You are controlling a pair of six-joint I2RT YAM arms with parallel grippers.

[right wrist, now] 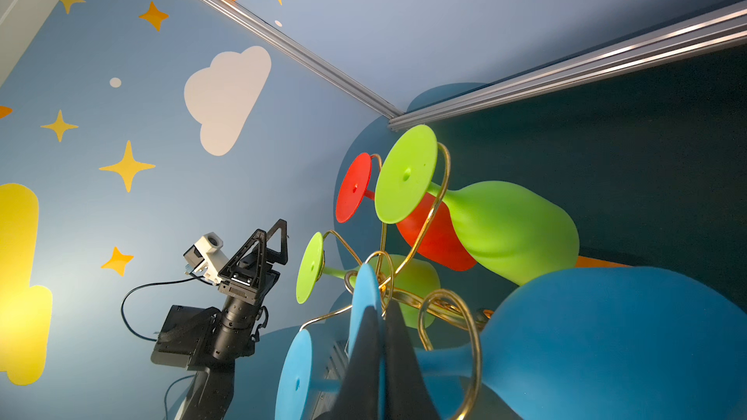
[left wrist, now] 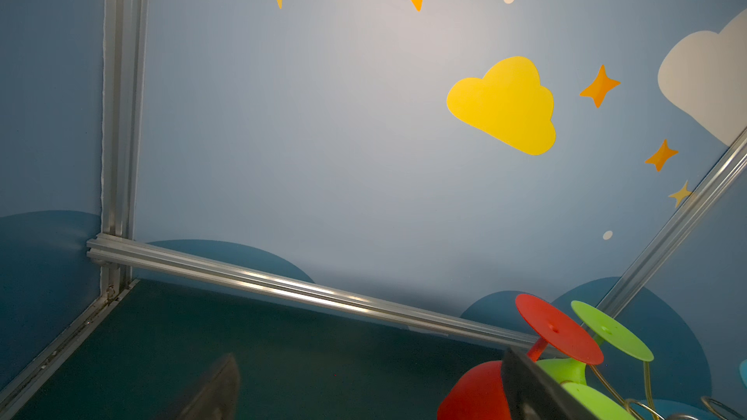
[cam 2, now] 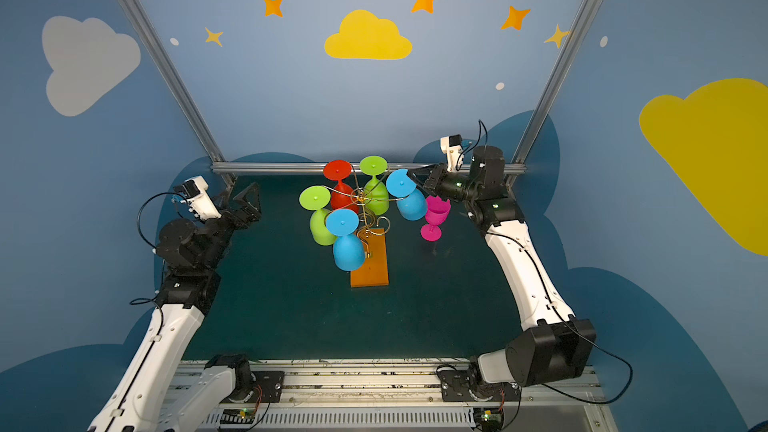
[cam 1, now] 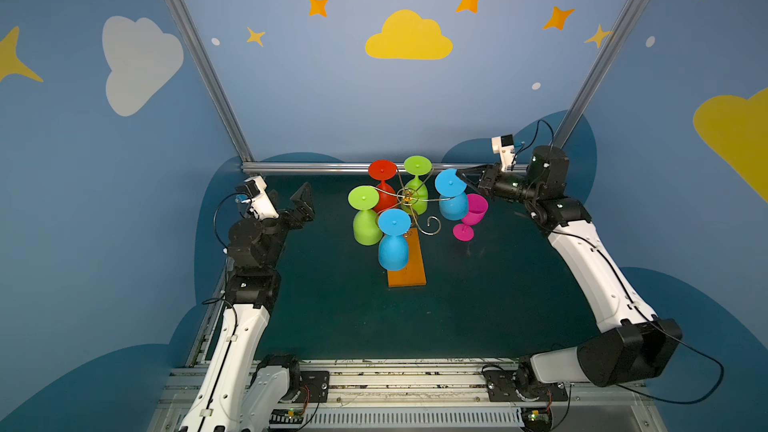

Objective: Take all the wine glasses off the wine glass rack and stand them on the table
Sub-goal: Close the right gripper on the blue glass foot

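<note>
- Here the right claw (cam 1: 458, 174) is pressed together on the flat round foot of a blue wine glass (cam 1: 452, 204). Its two black fingers (right wrist: 400, 361) pinch the disc from both sides.
- That glass hangs bowl down on the rack (cam 1: 409, 197), on the arm that points toward the table's right edge. In the right wrist view its stem sits inside a gold wire loop.
- The rack is a thin gold wire stand on an orange board (cam 1: 409, 274). It stands in the middle of the table's (cam 1: 332, 309) far half, with the board running toward the near edge.
- Four more glasses hang upside down on it. A red glass (cam 1: 382, 170) and a green glass (cam 1: 417, 165) are on the far side, a second green glass (cam 1: 366, 230) is on the left, and a second blue glass (cam 1: 392, 249) hangs over the board.
- A curled arm (cam 1: 432, 224) sticks out between the two blue glasses.
- A pink glass (cam 1: 475, 207) stands upright on the table just beside the pinched glass, toward the right edge.
- The left claw (cam 1: 306, 206) is spread wide in the air near the table's far left corner, well apart from the rack.
</note>
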